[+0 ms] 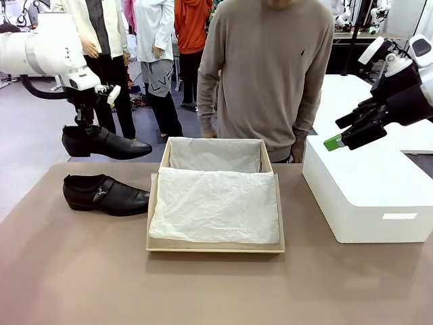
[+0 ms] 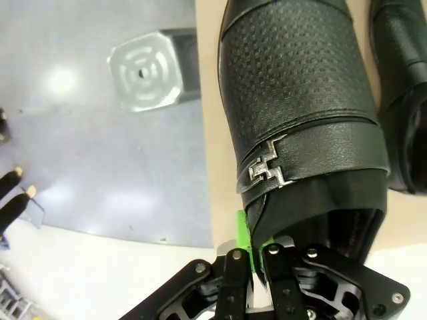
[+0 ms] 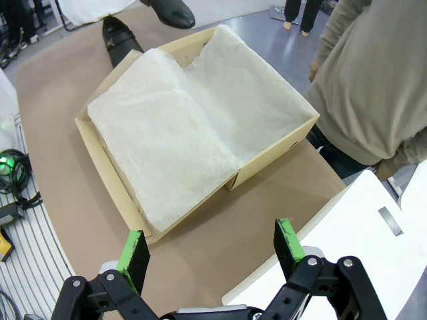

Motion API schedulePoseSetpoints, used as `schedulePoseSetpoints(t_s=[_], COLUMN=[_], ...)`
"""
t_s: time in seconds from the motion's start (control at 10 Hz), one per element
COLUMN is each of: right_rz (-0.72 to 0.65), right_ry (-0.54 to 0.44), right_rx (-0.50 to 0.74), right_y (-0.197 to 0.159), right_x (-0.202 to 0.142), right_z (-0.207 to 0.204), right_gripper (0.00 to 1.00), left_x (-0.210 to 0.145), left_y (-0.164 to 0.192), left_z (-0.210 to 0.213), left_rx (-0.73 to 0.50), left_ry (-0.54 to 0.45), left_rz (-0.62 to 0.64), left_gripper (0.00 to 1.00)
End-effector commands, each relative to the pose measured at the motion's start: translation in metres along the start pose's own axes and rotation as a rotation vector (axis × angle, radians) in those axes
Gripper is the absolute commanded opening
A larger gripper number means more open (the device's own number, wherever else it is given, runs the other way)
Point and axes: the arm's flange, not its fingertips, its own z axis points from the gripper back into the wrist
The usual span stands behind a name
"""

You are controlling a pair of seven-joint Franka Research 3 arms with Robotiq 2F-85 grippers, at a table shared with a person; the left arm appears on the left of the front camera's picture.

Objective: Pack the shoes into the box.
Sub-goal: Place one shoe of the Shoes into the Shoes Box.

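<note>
Clamped shut on the side rim of one shoe [image 1: 105, 143], the left gripper [image 1: 86, 124] hangs that shoe in the air above the table's [image 1: 81, 271] left edge, sole down and toe pointing toward the box [image 1: 155, 203]. The left wrist view shows a green pad inside the opening and the other finger outside, just behind the buckle strap; pinching the stiff collar looks like a choice that keeps the glossy upper unmarked and lets the toe lead. The other shoe [image 1: 105, 193] lies on the table below and slightly nearer, its toe close to the box's left wall, so it appears to be waiting its turn. The box sits in the middle of the table, open, with white tissue paper [image 1: 216, 206] spread loosely across it, and no shoe is inside yet. The right gripper [image 1: 336, 133] hovers over the white block [image 1: 365, 196] with fingers spread wide and nothing between them, probably parked clear of the path. A person [image 1: 270, 81] stands at the far side behind the box. The carry into the box seems next, and the paper may bunch under the toe.
</note>
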Motion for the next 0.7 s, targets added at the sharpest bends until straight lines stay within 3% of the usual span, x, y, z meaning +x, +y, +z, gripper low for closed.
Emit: schedulePoseSetpoints(t_s=[0.0,0.3,0.6], right_rz=[-0.001,-0.001,-0.001], right_ry=[-0.011,-0.011,-0.011], right_rx=[0.008,0.008,0.008], right_y=[0.000,0.000,0.000], right_x=[0.000,0.000,0.000], right_z=[0.000,0.000,0.000], right_gripper=[1.00,1.00,1.00], left_x=[-0.011,-0.007,0.019], left_y=[0.004,-0.012,-0.046], left_z=[0.028,0.069,0.097], left_rx=[0.026,0.002,-0.054], left_ry=[0.020,-0.005,-0.012], left_rz=[-0.030,0.012,0.073], left_gripper=[0.00,0.00,0.00])
